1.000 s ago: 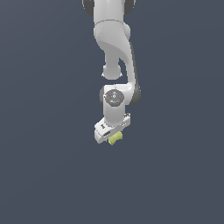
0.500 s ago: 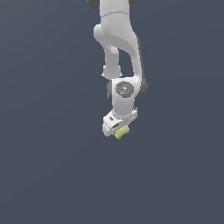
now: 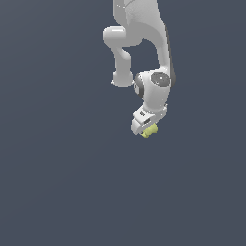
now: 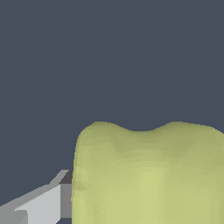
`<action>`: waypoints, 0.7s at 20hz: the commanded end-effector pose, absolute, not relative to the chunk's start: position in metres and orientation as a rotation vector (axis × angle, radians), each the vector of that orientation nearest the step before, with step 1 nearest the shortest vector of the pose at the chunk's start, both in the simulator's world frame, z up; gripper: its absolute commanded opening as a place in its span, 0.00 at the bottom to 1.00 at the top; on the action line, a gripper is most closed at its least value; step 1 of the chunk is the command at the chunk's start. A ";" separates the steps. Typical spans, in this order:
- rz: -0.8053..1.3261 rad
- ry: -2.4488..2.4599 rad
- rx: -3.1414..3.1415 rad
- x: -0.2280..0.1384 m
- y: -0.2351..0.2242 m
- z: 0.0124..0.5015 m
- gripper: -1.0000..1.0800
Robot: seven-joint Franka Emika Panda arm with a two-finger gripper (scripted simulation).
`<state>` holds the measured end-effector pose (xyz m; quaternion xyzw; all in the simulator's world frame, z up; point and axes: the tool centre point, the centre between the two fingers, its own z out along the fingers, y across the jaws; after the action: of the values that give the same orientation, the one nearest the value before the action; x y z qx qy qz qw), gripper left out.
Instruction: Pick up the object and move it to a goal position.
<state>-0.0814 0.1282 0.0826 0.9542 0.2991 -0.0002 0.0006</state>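
Note:
The object (image 3: 149, 131) is a small pale yellow-green spool-shaped block, held up off the dark surface at the tip of the white arm. My gripper (image 3: 147, 129) is shut on the object, tilted toward the exterior view's right. In the wrist view the object (image 4: 148, 175) fills the close foreground, its pinched middle and two flared ends showing. One white finger (image 4: 39, 205) presses against its side there; the other finger is hidden behind the block.
The white arm (image 3: 144, 33) comes down from the top of the exterior view. A plain dark grey-blue surface (image 3: 57, 182) lies all around, and no goal marker shows.
The arm has swung toward the exterior view's right and lifted a little, carrying the object with it. The gripper has tilted further. The grip has not changed.

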 end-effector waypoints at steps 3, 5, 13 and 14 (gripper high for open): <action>0.000 0.938 2.996 -0.110 0.165 0.096 0.00; 0.000 0.938 2.996 -0.121 0.180 0.101 0.00; 0.000 0.939 2.997 -0.147 0.217 0.114 0.00; 0.000 0.939 2.997 -0.148 0.219 0.114 0.00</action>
<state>-0.1450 0.2155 0.1129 0.9540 0.2999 0.0000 0.0006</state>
